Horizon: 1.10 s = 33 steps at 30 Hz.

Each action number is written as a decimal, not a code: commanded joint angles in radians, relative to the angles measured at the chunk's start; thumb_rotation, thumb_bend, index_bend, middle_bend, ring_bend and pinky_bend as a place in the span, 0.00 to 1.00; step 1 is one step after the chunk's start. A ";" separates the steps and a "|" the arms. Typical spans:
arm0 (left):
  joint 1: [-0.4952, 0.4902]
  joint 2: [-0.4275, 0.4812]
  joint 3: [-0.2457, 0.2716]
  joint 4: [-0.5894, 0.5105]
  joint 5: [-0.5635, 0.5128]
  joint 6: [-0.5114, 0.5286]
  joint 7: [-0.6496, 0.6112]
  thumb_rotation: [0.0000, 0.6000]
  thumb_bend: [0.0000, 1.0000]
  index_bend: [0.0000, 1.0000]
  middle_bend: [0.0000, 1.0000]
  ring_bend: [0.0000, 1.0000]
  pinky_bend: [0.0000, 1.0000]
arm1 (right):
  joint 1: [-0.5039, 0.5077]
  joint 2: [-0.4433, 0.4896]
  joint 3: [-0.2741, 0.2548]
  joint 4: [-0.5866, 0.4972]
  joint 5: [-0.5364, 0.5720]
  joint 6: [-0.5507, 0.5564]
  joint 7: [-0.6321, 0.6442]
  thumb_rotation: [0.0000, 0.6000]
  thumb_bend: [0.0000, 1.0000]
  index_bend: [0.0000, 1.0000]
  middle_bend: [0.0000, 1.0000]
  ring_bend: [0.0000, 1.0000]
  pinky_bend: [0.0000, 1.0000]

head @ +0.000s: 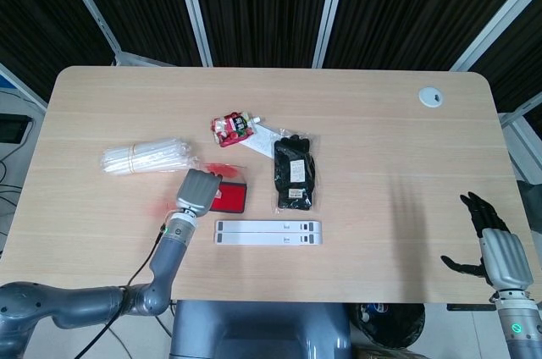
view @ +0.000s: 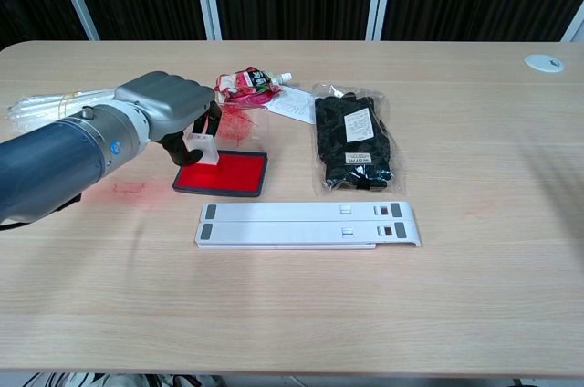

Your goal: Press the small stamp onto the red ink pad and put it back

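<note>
At the left of the chest view, the left hand has its fingers wrapped around the small stamp. The stamp stands roughly upright, long axis vertical, its base down at the left end of the red ink pad left of frame centre. At the head view's lower right corner, the right hand hangs with fingers spread, holding nothing.

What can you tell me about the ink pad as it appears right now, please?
The ink pad is a flat rectangle, a bright red inked surface in a thin black frame, lid off. It lies flat on the table, just behind the long white bar. The left hand holds the small stamp at its left end; actual contact cannot be made out.
</note>
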 commanded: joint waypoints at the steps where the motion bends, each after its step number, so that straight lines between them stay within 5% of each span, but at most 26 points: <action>1: -0.003 -0.003 0.003 0.005 -0.002 -0.003 -0.002 1.00 0.53 0.77 0.77 0.60 0.66 | 0.000 0.000 0.000 0.000 0.000 0.000 0.000 1.00 0.10 0.00 0.00 0.00 0.18; 33: -0.025 -0.004 0.023 0.016 -0.014 0.004 -0.005 1.00 0.53 0.77 0.77 0.60 0.66 | 0.000 0.000 0.001 0.001 -0.001 0.003 0.001 1.00 0.10 0.00 0.00 0.00 0.18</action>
